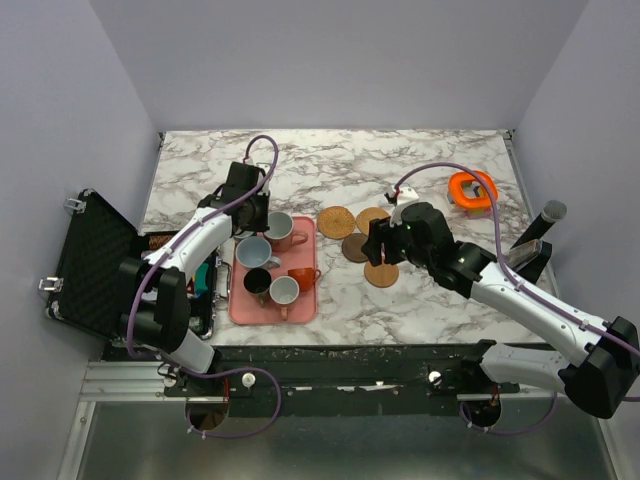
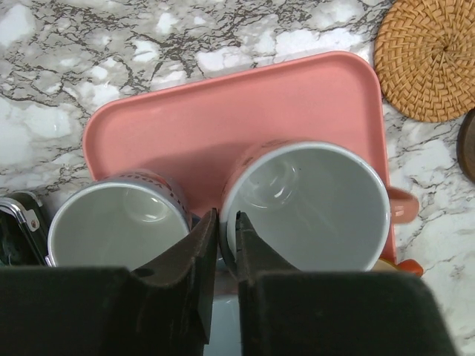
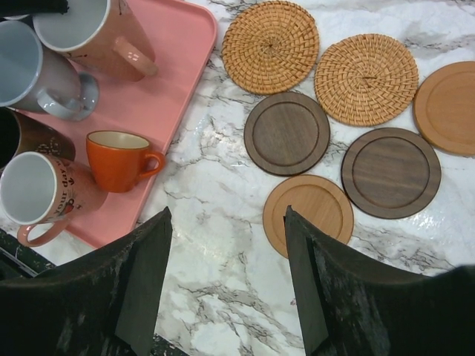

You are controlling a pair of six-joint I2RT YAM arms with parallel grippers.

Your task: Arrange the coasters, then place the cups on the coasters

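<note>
Six coasters (image 3: pixel 286 132) lay spread on the tabletop (image 3: pixel 215 297) beside the pink tray (image 3: pixel 167 96), so arranging looked done. No coaster bore a cup, and the cups (image 3: pixel 119 159) stood in the tray. The left hand (image 2: pixel 226 237) was clenched on the rim of the pink cup (image 2: pixel 304 204); the right hand (image 3: pixel 226 222) hung released, empty.

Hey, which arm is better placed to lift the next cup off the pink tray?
Left. The left gripper is over the tray, jaws nearly shut astride the rim of the pink cup. The right gripper hangs open above the coasters, so it would have to travel over.
</note>
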